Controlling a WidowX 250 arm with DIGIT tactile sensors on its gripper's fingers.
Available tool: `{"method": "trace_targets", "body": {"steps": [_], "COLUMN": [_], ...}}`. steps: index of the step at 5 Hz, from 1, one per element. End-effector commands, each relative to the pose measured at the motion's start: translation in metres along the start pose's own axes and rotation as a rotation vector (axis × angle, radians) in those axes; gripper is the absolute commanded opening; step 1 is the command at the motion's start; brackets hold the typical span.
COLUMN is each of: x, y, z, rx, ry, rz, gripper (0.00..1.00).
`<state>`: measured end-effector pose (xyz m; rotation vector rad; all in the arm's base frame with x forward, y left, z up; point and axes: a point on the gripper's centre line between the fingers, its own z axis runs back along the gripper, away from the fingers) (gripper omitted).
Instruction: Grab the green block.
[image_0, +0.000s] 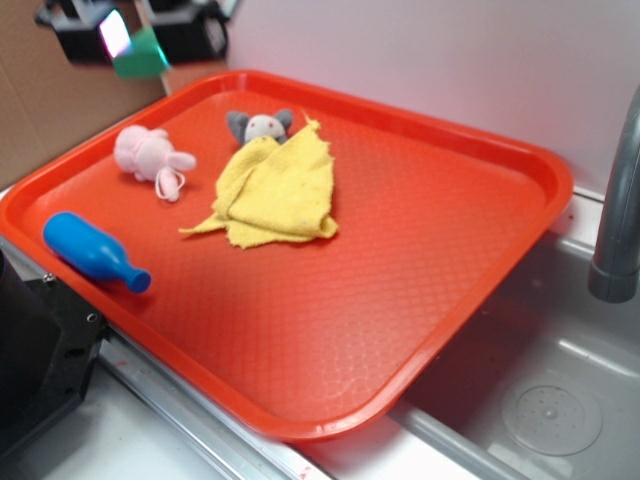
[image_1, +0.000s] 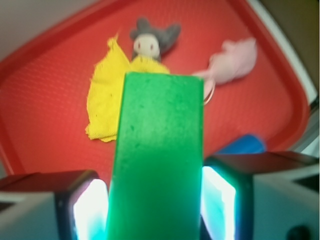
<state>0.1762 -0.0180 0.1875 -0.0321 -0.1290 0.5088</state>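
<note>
Green block (image_1: 157, 160) clamped between the jaws.

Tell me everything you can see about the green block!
The green block is a plain, matte green rectangular brick with flat faces and straight edges. It looks solid, though its material is unclear. It is clamped between the two fingers of the gripper, one pressing each long side, and sticks out past them. It is held in the air above the far left corner of the red tray, touching nothing but the gripper.
</note>
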Motion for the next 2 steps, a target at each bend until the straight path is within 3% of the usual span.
{"method": "trace_targets", "body": {"steps": [1, 2], "x": [0.031, 0.044], "y": [0.010, 0.007], "z": [0.020, 0.009], "rx": [-0.029, 0.046], "ry": [0.031, 0.055], "rz": [-0.039, -0.007], "gripper": [0.00, 0.00]}}
